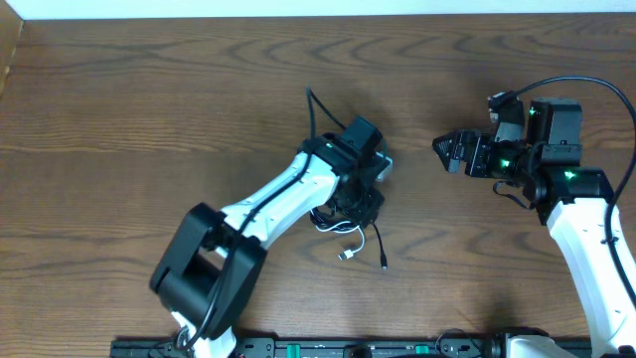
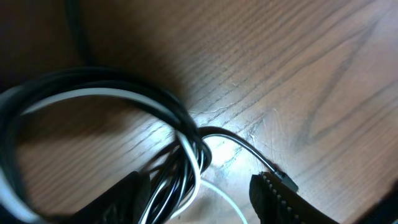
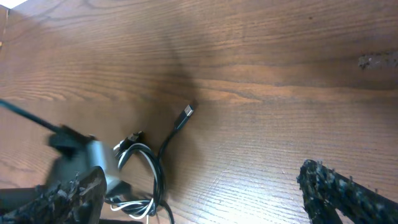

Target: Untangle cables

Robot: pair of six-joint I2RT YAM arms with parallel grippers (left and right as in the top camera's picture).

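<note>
The cables, one white and one black, lie tangled in a small coil (image 1: 343, 217) at mid-table. A white plug end (image 1: 348, 256) and a black plug end (image 1: 384, 262) trail toward the front, and a black strand (image 1: 312, 104) runs toward the back. My left gripper (image 1: 360, 199) is down over the coil. In the left wrist view its jaws (image 2: 199, 202) are open around the black-and-white bundle (image 2: 180, 168), which lies against the left finger (image 2: 118, 199). My right gripper (image 1: 443, 151) hovers to the right, open and empty (image 3: 205, 196), facing the coil (image 3: 149, 177).
The table is dark wood, bare around the coil, and its left edge (image 1: 10, 60) shows. The left arm's white link (image 1: 268, 204) slants from the front toward the coil. The right arm (image 1: 586, 239) stands along the right side.
</note>
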